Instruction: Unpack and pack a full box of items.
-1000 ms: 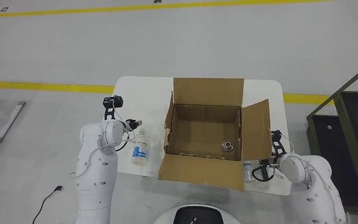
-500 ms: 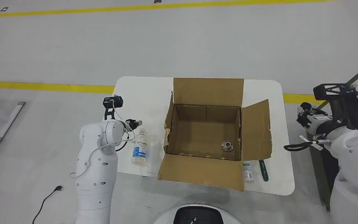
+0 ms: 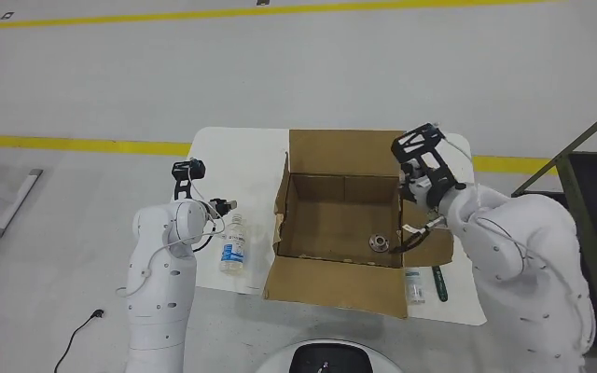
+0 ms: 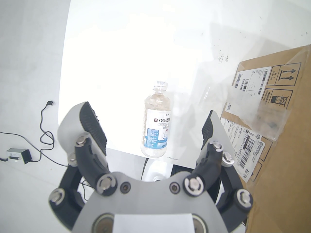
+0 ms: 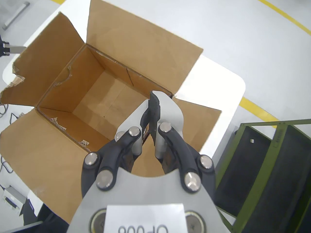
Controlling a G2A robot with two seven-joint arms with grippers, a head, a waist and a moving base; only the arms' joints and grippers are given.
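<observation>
An open cardboard box (image 3: pixel 343 216) stands in the middle of the white table (image 3: pixel 233 149), all flaps spread. A small round metal part (image 3: pixel 379 241) lies on its floor near the right wall. My right gripper (image 5: pixel 153 109) is shut on nothing and hangs above the box's right wall and flap (image 3: pixel 427 216). A clear bottle with a blue-and-white label (image 4: pixel 156 124) lies on the table left of the box. My left gripper (image 4: pixel 149 116) hovers open above it, a finger on each side, apart from it.
A small clear bottle (image 3: pixel 413 284) and a green pen-like item (image 3: pixel 438 283) lie at the table's front right corner. A clear plastic bag (image 4: pixel 267 120) clings to the box's left side. A green metal rack (image 3: pixel 560 205) stands right of the table.
The right arm left the table's front right corner, swung out to the right, then came in over the box's right wall. The left arm and bottle have not moved.
</observation>
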